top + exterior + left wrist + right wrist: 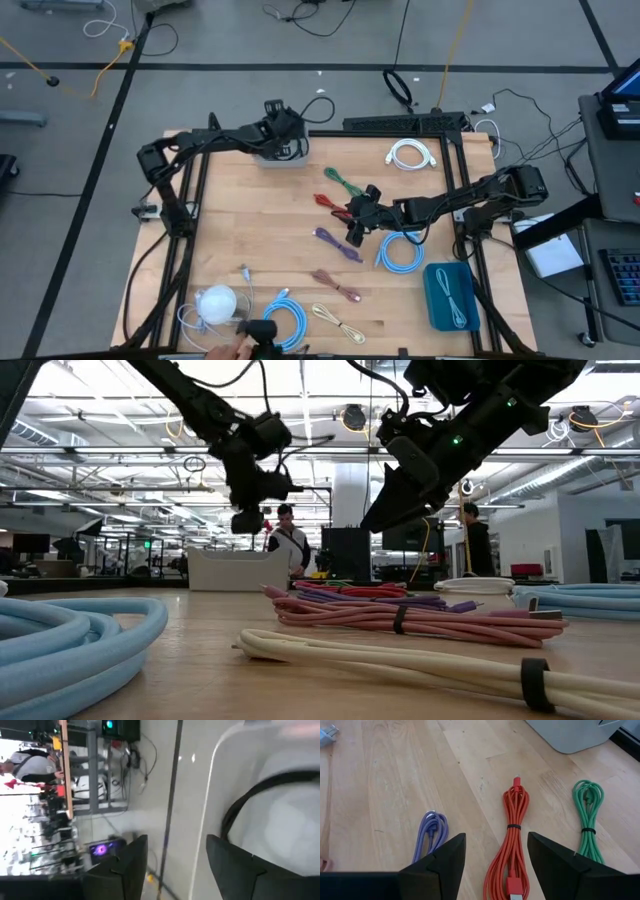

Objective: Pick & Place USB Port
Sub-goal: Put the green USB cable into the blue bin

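Several bundled USB cables lie on the wooden table: green (343,183), red (330,203), purple (338,245), pink (335,285) and cream (338,322). My right gripper (495,865) hovers part open well above the table. The red cable (512,835) shows between its fingers, with purple (431,832) and green (587,815) to either side. My left gripper (175,865) is part open above the pale bin (280,157) at the table's far edge. A dark cord (250,795) arcs across the bin's white inside (280,820). Nothing is between the left fingers.
A white cable coil (412,155) lies far right, a blue coil (400,250) beside my right gripper, and another blue coil (285,320) and a white bundle (215,300) near the front edge. A teal box (450,295) stands front right. People stand beyond the table.
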